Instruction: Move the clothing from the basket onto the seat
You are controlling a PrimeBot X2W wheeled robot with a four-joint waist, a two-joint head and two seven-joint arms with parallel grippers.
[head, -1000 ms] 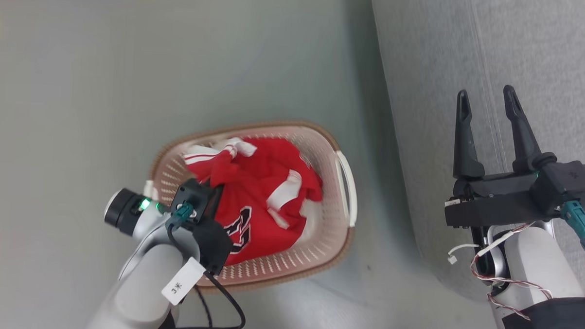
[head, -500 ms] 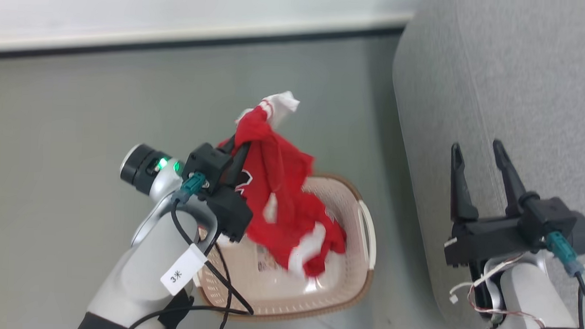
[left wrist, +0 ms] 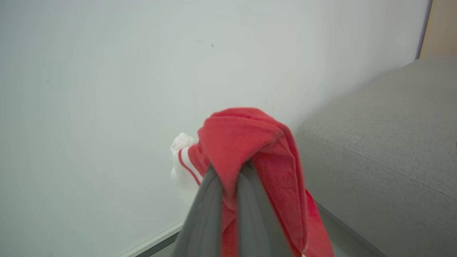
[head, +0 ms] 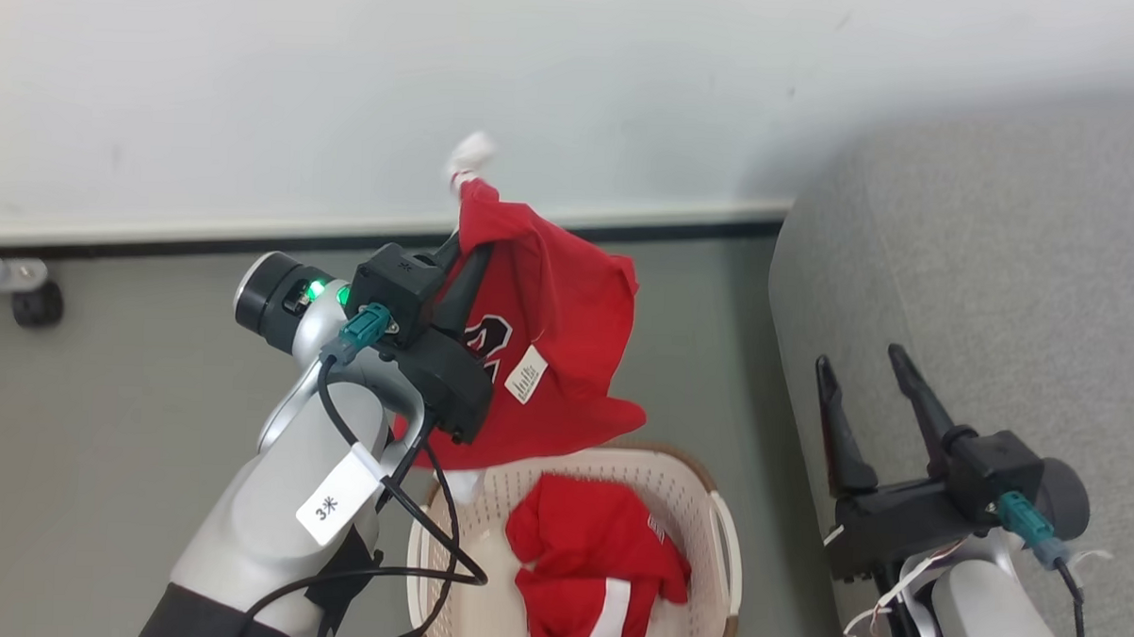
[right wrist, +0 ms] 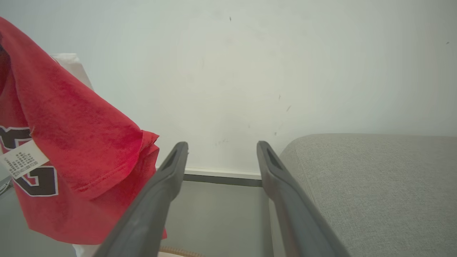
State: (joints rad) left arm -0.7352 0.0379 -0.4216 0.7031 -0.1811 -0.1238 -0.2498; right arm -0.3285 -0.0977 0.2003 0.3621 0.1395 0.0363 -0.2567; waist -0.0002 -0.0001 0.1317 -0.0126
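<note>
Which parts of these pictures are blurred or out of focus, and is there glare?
Head view: the white cuff atop the lifted red garment is smeared by motion, while the basket is sharp. Left wrist view: the left hand looks soft, too near the lens. Right wrist view: the right hand and the seat are crisp. All views: even light, no glare.

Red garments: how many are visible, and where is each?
2. One red garment hangs from the left gripper, above the basket; the other garment lies crumpled inside it. More could be hidden beneath.
</note>
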